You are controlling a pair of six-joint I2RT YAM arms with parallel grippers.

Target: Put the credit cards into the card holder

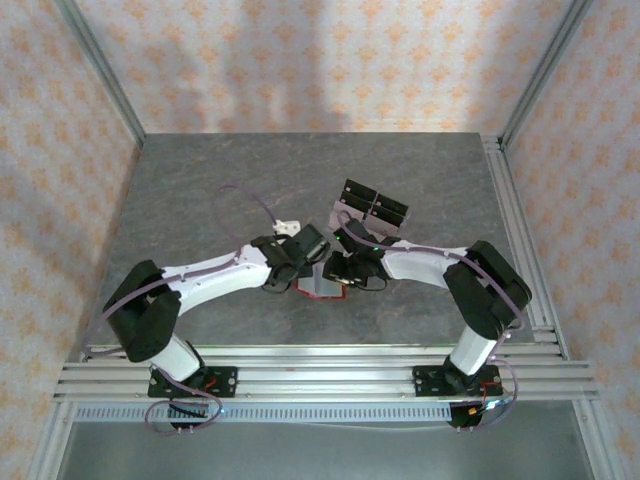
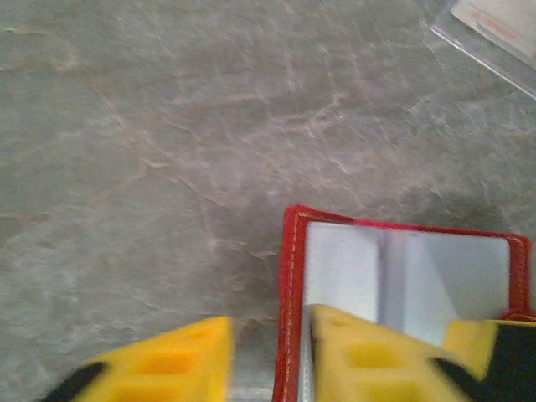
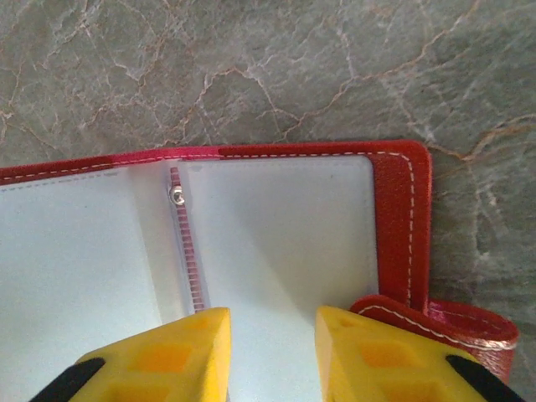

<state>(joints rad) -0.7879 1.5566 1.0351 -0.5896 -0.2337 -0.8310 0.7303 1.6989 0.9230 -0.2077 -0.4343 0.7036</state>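
The red card holder (image 1: pixel 318 288) lies open and flat on the grey table, between the two wrists. Its pale lining (image 3: pixel 276 234) and snap tab (image 3: pixel 469 331) show in the right wrist view. My right gripper (image 3: pixel 272 322) hangs open over the right-hand page, its fingers apart with lining showing between them. My left gripper (image 2: pixel 268 335) is open astride the holder's red left edge (image 2: pixel 291 293), one finger over the table, the other over the lining. The credit cards (image 1: pixel 372 205) lie in a dark and pale cluster behind the holder, apart from both grippers.
A pale flat corner (image 2: pixel 494 25) lies at the top right of the left wrist view. Metal frame rails (image 1: pixel 512 210) run along the table's right side. A purple cable with a white plug (image 1: pixel 288 228) loops over the left arm. Bare table (image 1: pixel 220 190) stretches back left.
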